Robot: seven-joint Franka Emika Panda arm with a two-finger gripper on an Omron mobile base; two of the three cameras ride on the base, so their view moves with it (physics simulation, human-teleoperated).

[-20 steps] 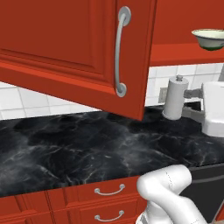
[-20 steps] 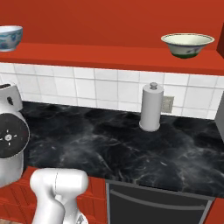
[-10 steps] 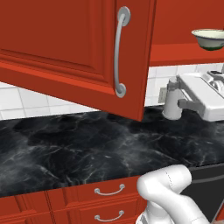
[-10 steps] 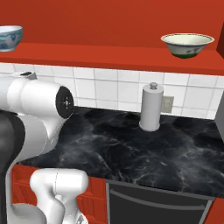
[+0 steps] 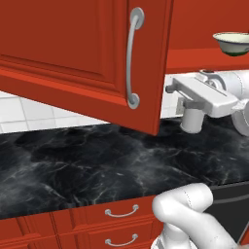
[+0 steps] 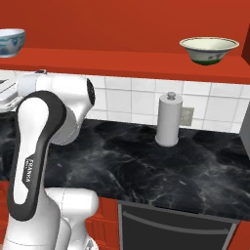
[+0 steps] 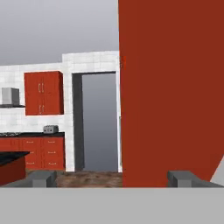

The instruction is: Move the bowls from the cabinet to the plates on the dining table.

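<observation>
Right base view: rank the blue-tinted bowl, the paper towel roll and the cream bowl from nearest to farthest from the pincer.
The pincer is at the far left edge of that view.
1. blue-tinted bowl: on the cabinet shelf at upper left, just above the hand.
2. paper towel roll: upright at the back of the counter, right of centre.
3. cream bowl: on the shelf, far right.

Kitchen: red cabinet (image 5: 87, 53), marble counter (image 5: 97, 170), tiled backsplash (image 6: 127, 100).

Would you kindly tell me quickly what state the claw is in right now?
Claw: open, fingertips spread wide, holding nothing; it faces the edge of the open red cabinet door.
</observation>
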